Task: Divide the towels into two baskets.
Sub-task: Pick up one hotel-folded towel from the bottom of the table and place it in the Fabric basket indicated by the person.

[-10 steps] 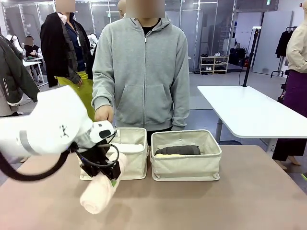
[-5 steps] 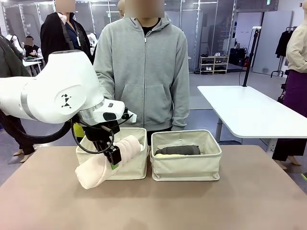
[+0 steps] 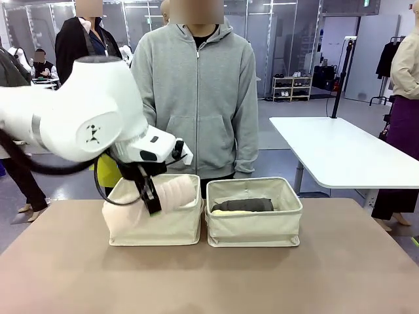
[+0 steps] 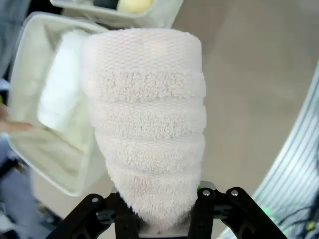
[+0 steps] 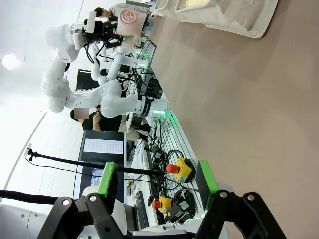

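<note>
My left gripper (image 3: 152,196) is shut on a cream rolled towel (image 3: 171,193), which lies slanted over the left basket (image 3: 157,227). In the left wrist view the cream towel (image 4: 149,124) rises from between the fingers of this gripper (image 4: 159,211), above the left basket (image 4: 30,144), where a white towel (image 4: 60,94) lies. The right basket (image 3: 254,227) holds a dark grey towel (image 3: 243,205) on a pale yellow towel (image 3: 221,212). My right gripper (image 5: 157,186) is open above the table with nothing in it, far from the baskets (image 5: 224,15).
A person in a grey hoodie (image 3: 196,98) stands right behind the baskets, and a fingertip (image 4: 10,127) shows by the left basket's rim. The brown table (image 3: 262,281) is bare in front of the baskets. A white table (image 3: 340,154) stands at the back right.
My left arm has lifted the cream towel from in front of the left basket, up and back, so that it now lies over that basket. The right arm has not moved.
</note>
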{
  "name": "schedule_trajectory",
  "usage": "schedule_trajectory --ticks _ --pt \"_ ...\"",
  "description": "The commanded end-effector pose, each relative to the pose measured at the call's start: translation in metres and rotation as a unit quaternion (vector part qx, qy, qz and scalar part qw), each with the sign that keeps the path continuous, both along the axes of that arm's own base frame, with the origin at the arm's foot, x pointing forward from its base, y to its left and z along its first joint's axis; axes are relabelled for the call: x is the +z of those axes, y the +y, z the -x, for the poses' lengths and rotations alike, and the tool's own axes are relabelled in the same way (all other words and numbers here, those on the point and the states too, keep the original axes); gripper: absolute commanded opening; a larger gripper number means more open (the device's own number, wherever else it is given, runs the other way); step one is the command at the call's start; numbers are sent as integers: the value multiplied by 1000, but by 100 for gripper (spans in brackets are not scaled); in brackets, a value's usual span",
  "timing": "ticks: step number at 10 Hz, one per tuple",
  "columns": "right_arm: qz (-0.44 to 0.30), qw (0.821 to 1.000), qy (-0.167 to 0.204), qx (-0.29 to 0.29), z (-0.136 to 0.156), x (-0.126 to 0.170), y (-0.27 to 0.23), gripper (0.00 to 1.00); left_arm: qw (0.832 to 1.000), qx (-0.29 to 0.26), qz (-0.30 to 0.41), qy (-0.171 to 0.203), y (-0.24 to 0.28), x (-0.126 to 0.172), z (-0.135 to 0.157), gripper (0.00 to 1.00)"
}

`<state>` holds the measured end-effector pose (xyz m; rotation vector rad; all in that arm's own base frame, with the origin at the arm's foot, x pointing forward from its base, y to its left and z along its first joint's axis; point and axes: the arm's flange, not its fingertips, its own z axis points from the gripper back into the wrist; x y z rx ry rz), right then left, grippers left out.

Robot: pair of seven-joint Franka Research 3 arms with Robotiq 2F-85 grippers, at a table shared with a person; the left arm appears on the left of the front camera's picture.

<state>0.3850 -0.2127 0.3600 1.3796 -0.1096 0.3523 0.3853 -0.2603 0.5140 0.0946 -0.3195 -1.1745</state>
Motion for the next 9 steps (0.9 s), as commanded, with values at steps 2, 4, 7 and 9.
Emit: schedule_trajectory --ticks 2,4,7,9 --pt "3 1000 -9 0 2 1 3 80 981 -168 -75 -55 30 20 -76 37" --pt "3 1000 -9 0 2 1 3 80 969 -217 -111 -40 36 3 -126 37" --pt "3 1000 -9 0 2 1 3 80 969 -237 -75 -15 34 -28 -174 37" --pt "3 1000 -9 0 2 1 3 80 971 -223 -90 2 30 -54 -190 37"
